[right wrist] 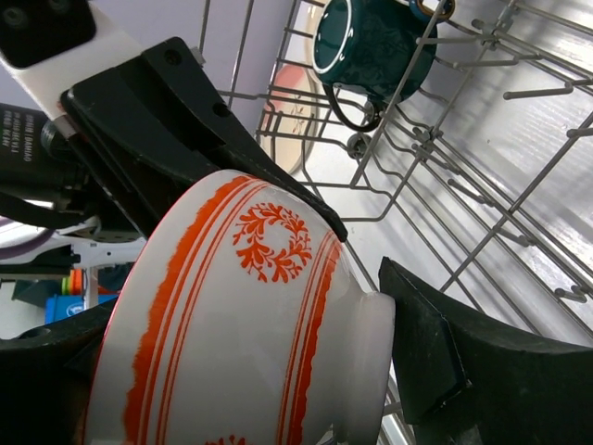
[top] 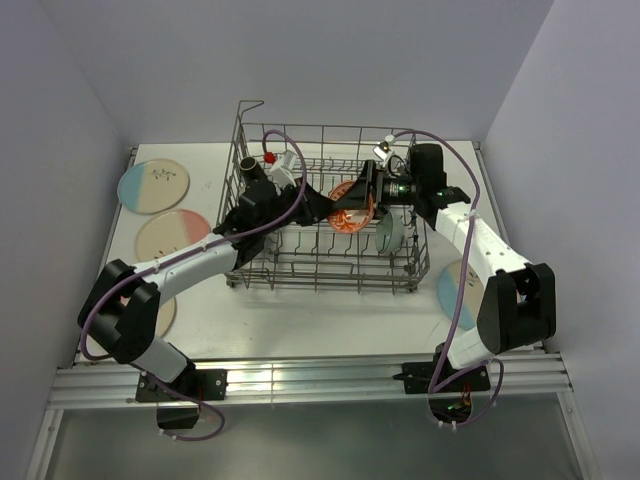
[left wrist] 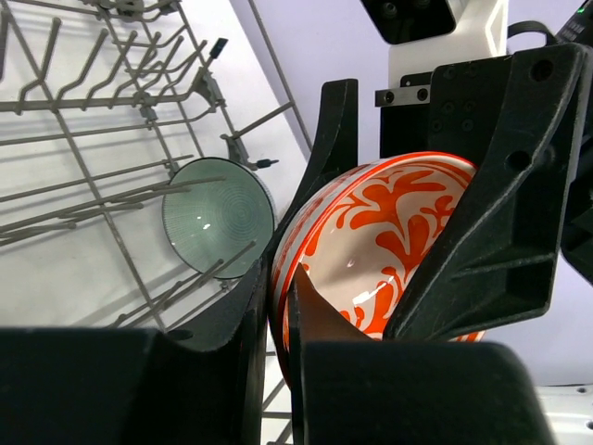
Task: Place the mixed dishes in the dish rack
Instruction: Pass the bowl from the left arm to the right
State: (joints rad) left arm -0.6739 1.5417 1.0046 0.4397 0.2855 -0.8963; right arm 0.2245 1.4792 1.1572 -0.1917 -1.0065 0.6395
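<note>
Two grippers hold one orange-red bowl (top: 350, 210) over the middle of the dish rack (top: 320, 268). Your left gripper (left wrist: 278, 338) pinches the rim, one finger inside the bowl and one outside. Your right gripper (right wrist: 246, 362) clamps across the body, with one finger against the foot. A pale green bowl (left wrist: 218, 218) lies on its side among the tines just beside it. A teal-blue mug (right wrist: 371, 42) sits farther off in the rack.
</note>
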